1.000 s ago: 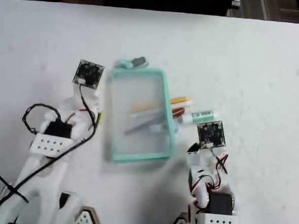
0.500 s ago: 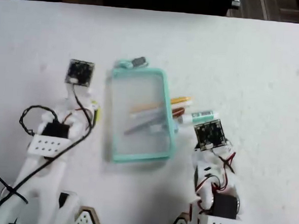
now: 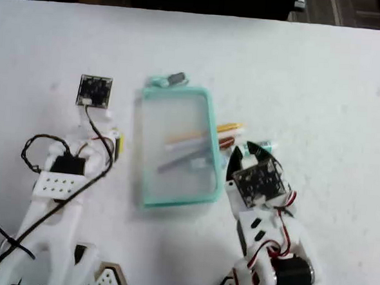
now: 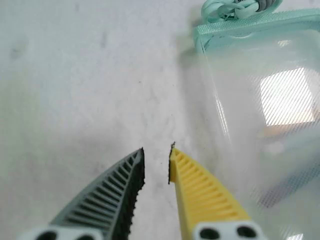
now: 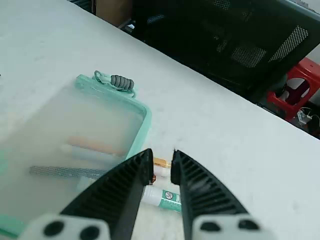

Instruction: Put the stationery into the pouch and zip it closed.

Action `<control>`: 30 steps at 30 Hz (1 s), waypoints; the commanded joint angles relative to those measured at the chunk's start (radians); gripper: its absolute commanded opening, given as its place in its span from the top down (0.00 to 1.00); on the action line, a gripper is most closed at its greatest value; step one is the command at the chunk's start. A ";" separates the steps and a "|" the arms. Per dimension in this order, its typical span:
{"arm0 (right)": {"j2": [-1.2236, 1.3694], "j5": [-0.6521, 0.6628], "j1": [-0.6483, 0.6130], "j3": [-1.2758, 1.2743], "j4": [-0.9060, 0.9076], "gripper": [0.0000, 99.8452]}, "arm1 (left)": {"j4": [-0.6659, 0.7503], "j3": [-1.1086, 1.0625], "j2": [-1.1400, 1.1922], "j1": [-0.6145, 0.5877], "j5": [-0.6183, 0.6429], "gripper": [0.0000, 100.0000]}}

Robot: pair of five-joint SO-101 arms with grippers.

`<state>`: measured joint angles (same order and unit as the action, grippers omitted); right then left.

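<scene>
Right gripper (image 5: 162,152) has swung in over the stationery (image 3: 231,128) poking out of the pouch (image 3: 177,113), jaws a slit apart, empty. Left gripper (image 4: 156,148) backed off onto the bench (image 3: 323,79), slightly open, empty. Looks like the push-in comes next; zip's 2nd.

No legible text or labels anywhere

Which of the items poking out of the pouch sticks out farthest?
The white-and-green marker, partly covered by the right gripper; the yellow-tipped pen and brown one end nearer the pouch.
</scene>
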<state>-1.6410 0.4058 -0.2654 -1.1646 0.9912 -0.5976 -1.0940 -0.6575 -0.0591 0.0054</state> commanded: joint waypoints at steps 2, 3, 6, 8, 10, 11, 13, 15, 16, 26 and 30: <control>0.268 -0.011 -0.015 0.172 0.004 0.94 | 0.023 0.014 -0.007 0.024 0.008 0.89; 0.325 -0.011 -0.015 0.204 0.012 0.94 | 0.023 0.014 -0.007 0.024 0.008 0.89; 0.464 -0.034 -0.016 0.298 0.054 0.94 | 0.023 0.014 -0.007 0.018 0.008 0.89; 0.519 -0.091 -0.016 0.348 0.068 0.94 | 0.023 0.014 -0.007 0.018 0.008 0.89; 0.552 -0.133 -0.016 0.391 0.074 0.94 | 0.023 0.014 -0.007 0.018 0.006 0.89; 0.567 -0.144 -0.016 0.408 0.074 0.94 | 0.023 0.014 -0.007 0.018 0.006 0.89; 0.591 -0.155 -0.016 0.434 0.074 0.94 | 0.023 0.012 -0.007 0.018 0.006 0.89; 0.619 -0.157 -0.016 0.453 0.074 0.94 | 0.023 0.012 -0.007 0.018 0.006 0.89; 0.633 -0.157 -0.016 0.459 0.071 0.94 | 0.023 0.012 -0.007 0.018 0.006 0.89; 0.966 -0.160 -0.031 0.773 0.168 0.94 | 0.023 0.009 -0.007 0.018 -0.031 0.89; 1.089 -0.161 -0.061 0.867 0.154 0.94 | 0.023 0.011 -0.007 0.018 -0.031 0.89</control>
<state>-0.6130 0.2570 -0.3007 -0.3959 1.1538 -0.5976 -1.0940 -0.6575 -0.0499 -0.0115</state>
